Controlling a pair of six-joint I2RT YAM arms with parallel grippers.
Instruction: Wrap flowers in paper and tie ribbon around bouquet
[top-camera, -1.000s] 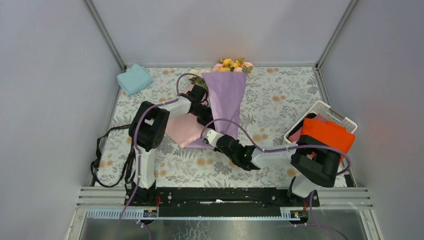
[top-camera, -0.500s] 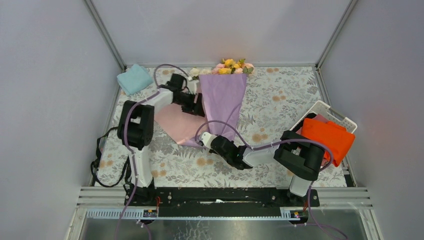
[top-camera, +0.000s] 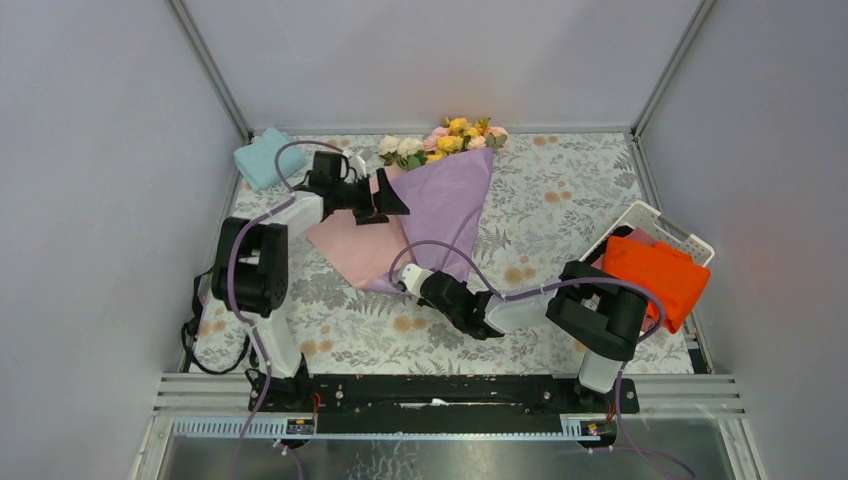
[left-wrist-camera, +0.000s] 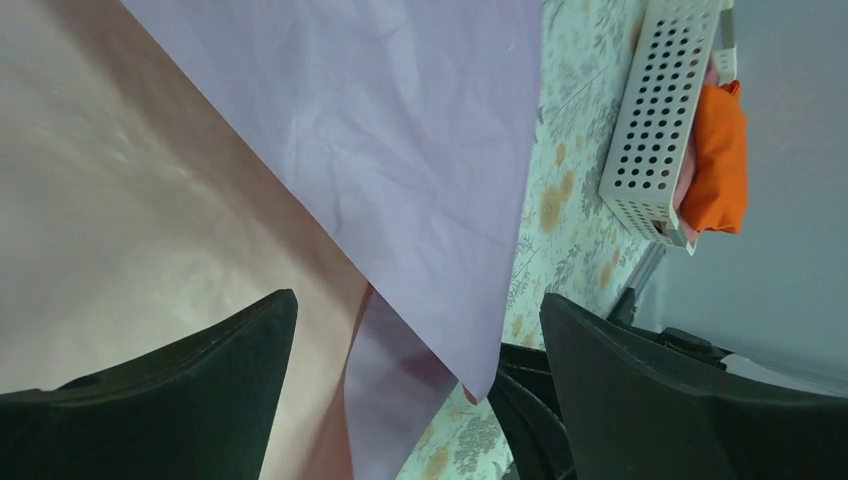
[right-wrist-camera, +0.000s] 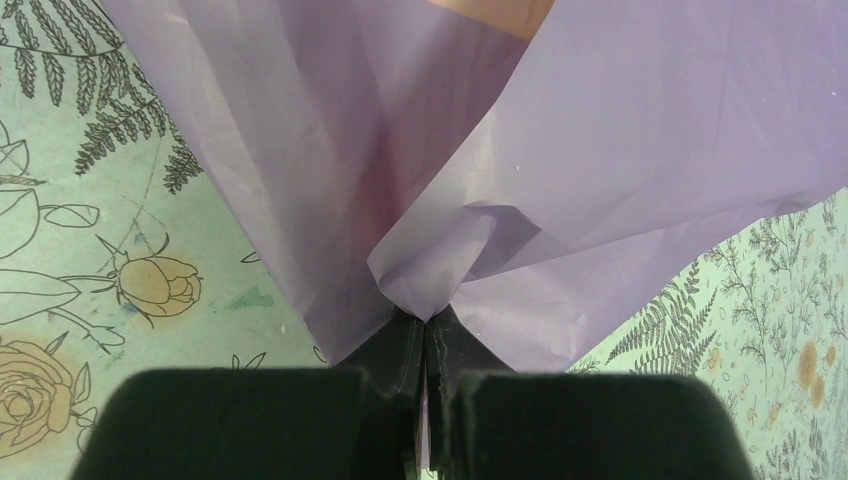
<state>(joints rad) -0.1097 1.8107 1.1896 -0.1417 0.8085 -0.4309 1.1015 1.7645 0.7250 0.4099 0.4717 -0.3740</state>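
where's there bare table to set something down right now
Widest bare patch: the tablecloth between the paper and the white basket. A narrower strip runs along its near edge. Crowded: the left middle, around the left gripper, pink sheet and blue cloth.

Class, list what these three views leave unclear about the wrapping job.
1. Stems of the flowers: top view, covered by the paper; wrist views show none.
2. Basket contents: top and left wrist views, under the orange cloth.
3. Dark strands at far left: top view, too small to tell what they are.
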